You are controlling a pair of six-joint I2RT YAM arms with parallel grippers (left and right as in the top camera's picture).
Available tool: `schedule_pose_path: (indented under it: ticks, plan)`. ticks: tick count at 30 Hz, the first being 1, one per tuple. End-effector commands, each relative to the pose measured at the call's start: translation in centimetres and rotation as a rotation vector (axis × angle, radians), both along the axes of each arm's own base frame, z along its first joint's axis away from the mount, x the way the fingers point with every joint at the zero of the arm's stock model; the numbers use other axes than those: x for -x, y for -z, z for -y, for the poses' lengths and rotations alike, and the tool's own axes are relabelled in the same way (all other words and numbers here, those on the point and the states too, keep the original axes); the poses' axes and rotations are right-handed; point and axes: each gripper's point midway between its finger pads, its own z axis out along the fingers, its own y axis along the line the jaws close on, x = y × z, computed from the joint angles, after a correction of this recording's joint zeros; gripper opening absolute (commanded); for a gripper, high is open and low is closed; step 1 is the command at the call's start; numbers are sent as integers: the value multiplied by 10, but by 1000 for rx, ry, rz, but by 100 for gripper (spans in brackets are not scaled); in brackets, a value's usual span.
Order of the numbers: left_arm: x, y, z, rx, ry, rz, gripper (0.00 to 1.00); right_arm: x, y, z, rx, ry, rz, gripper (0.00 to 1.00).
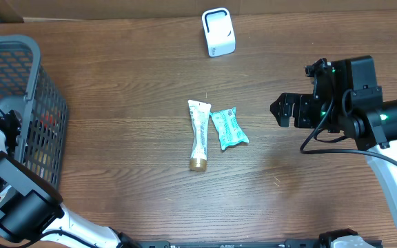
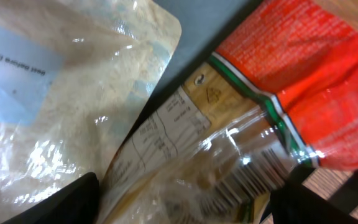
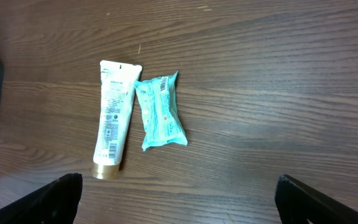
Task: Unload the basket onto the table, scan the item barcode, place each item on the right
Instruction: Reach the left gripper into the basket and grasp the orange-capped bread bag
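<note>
Closest to the left wrist camera lay a clear-wrapped pack [image 2: 229, 168], its barcode [image 2: 257, 180] and a printed label panel facing up. It sat inside the grey mesh basket [image 1: 12, 48] at the left edge of the table [image 1: 116, 103]. The pack was red at its upper right end, and a pale pouch [image 2: 73, 93] with a light blue label lay along its left side.

The left gripper [image 2: 185, 208] hung right over that pack. Its dark fingers [image 2: 67, 202] showed only at the two bottom corners of the wrist view, standing apart with the pack between them. Whether they touched the wrapping could not be told. From overhead the gripper's fingers were hidden in the basket and only its dark body and the arm were visible.

The right gripper [image 1: 280, 111] hovered above bare wood on the right side of the table, pointing toward the middle. Its jaws were spread wide and held nothing.

Near the table's centre lay a white tube [image 1: 198, 134] with a gold cap at its near end. A teal packet [image 1: 228, 128] lay just beside it on the right, touching or nearly touching it, with a small barcode showing at its far end in the right wrist view. Both were well apart from the basket.

A small white scanner [image 1: 218, 32] stood upright at the far edge of the table, well apart from every item.
</note>
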Motion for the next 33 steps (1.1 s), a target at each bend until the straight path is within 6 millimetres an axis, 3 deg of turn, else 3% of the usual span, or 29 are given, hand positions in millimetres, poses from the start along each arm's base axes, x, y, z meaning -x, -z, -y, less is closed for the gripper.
schedule_pose_path:
  ticks: [1,6,8,9,10,11,19,23,28,33]
  plan:
    - [11,27,19,45,36,-54,77,-4,-9,-1,-1,-1,30,100]
    - [19,46,23,30,34,-69,77,-4,-9,-1,0,-1,29,100]
    - [21,51,24,31,33,-69,66,-4,-9,-1,0,-1,29,100]
    - [22,52,25,30,33,-69,30,-4,-9,-1,-1,-1,30,100]
    - [21,52,24,28,33,-66,8,-4,-9,-1,0,-1,29,100]
    - [20,52,23,24,33,-62,4,-4,-9,-1,0,-1,29,100]
    - [23,48,14,-17,25,-93,4,-4,-8,-1,0,-1,28,100]
    - [18,33,4,-46,21,-97,4,-4,-9,-1,0,-1,29,100]
    - [-2,-11,-14,-77,21,-51,4,-4,-9,-1,-1,-1,30,100]
    - [-33,-85,-29,-113,29,67,4,-4,-9,-1,-1,-1,30,100]
